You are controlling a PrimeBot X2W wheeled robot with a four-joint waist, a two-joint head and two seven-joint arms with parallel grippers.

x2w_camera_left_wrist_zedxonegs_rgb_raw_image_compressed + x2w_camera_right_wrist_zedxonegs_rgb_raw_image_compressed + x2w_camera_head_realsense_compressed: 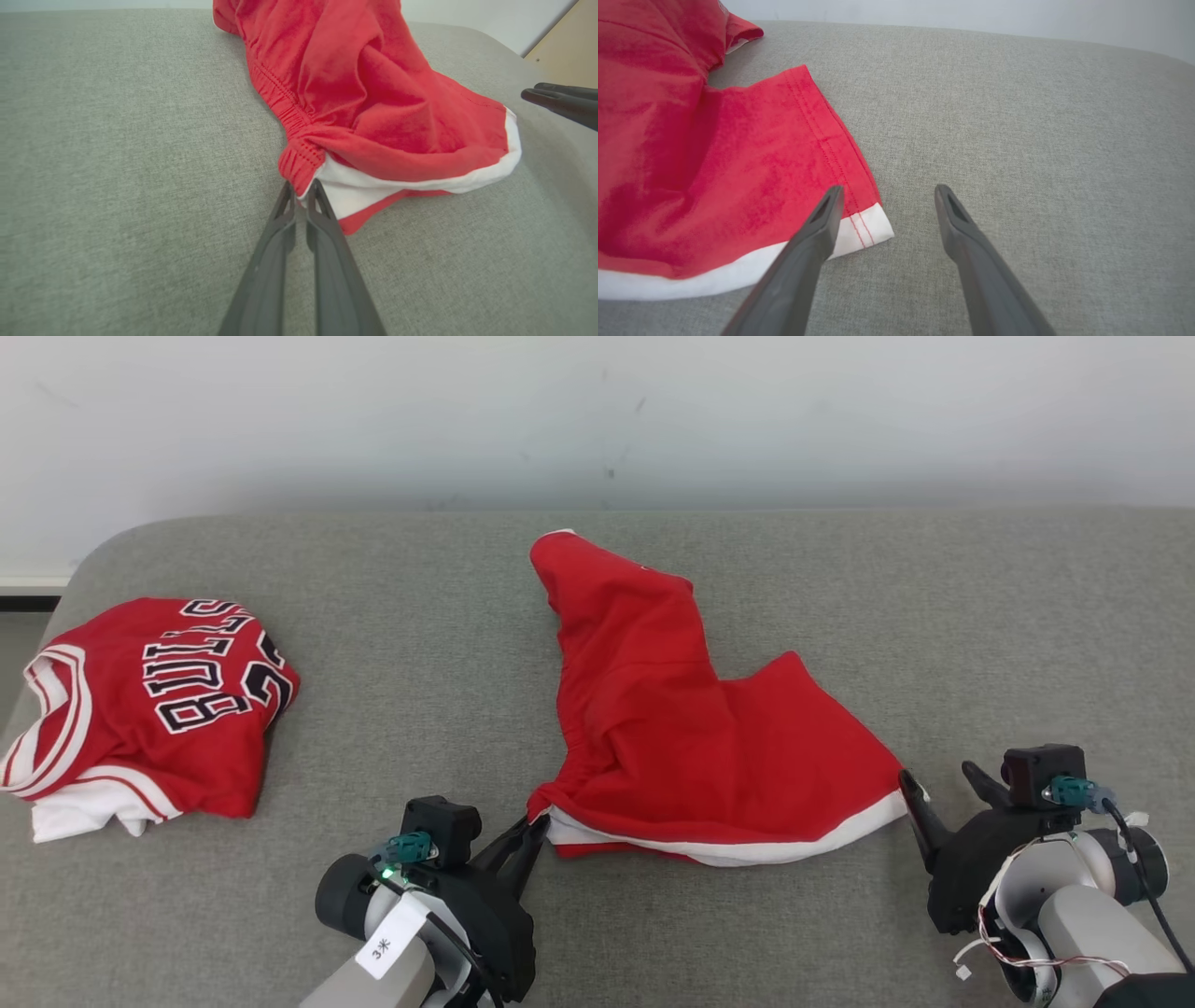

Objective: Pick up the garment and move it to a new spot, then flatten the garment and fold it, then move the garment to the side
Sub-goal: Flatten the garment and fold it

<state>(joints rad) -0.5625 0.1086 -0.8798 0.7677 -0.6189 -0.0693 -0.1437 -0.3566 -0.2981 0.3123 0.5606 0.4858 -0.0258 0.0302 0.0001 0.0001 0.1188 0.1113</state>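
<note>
The garment (672, 719), red shorts with a white hem, lies crumpled in the middle of the grey cushioned surface (597, 933). My left gripper (537, 823) is shut on its near left corner, pinching the gathered waistband end (299, 161) between its fingertips (301, 186). My right gripper (938, 782) stands open at the garment's near right corner. Its left finger (826, 214) overlaps the white hem corner (868, 228), while the right finger hangs over bare fabric surface. The right gripper's fingers (560, 100) also reach in from the right edge of the left wrist view.
A folded red "BULLS" jersey (140, 705) with white trim lies at the far left of the surface. A pale wall (597, 420) runs behind the back edge. Bare grey surface stretches to the right of the garment.
</note>
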